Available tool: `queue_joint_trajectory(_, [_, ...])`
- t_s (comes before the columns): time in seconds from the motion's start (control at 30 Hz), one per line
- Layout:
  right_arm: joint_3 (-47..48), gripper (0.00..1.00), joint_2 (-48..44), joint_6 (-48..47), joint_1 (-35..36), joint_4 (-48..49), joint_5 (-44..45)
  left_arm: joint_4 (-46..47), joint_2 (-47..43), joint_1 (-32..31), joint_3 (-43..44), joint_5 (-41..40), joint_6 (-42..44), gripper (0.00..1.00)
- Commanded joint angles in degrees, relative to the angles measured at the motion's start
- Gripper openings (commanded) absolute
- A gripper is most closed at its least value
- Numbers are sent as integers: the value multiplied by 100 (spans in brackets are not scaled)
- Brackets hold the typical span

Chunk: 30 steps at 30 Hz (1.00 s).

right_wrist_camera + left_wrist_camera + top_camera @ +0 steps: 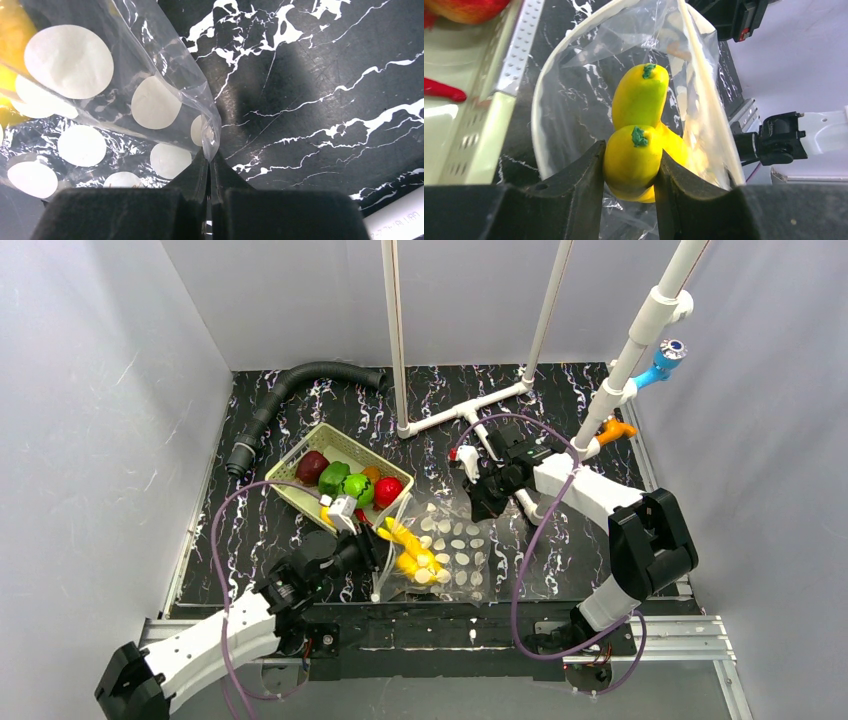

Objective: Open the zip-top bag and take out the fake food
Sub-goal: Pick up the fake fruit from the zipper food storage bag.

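Observation:
The zip-top bag, clear with off-white dots, lies on the black marbled table right of the basket. Its mouth stands open toward my left gripper, which is shut on a yellow banana bunch at the bag's opening; the same banana shows from above. My right gripper is shut on the far corner of the bag, pinching the plastic. Dark red, green, orange and bright red fake food pieces lie in the pale green basket.
A black corrugated hose curves along the back left. A white pipe frame stands behind the bag, with an orange clamp and a blue clamp on the right pipe. Grey walls enclose the table.

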Motion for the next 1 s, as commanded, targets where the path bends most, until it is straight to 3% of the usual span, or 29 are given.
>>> queue_joint_trajectory(0.0, [42,1,-92,-167,-22,7,220,-1121,-648,5,152,-539,155,0])
queue_joint_trajectory(0.23, [31,1,-95,-170,-44,35,282,-2070,-1219,8,491,-1159,415,0])
queue_joint_trajectory(0.67, [4,1,-79,-67,-121,210,717,-3315,-977,249,1548,-2046,1439,0])
queue_joint_trajectory(0.8, [-38,1,-93,64,-152,404,1132,-3325,-642,636,1827,-1934,1669,0])
queue_joint_trajectory(0.97, [-63,1,-87,91,-163,454,1263,-3108,-176,1657,2068,-1189,1772,0])
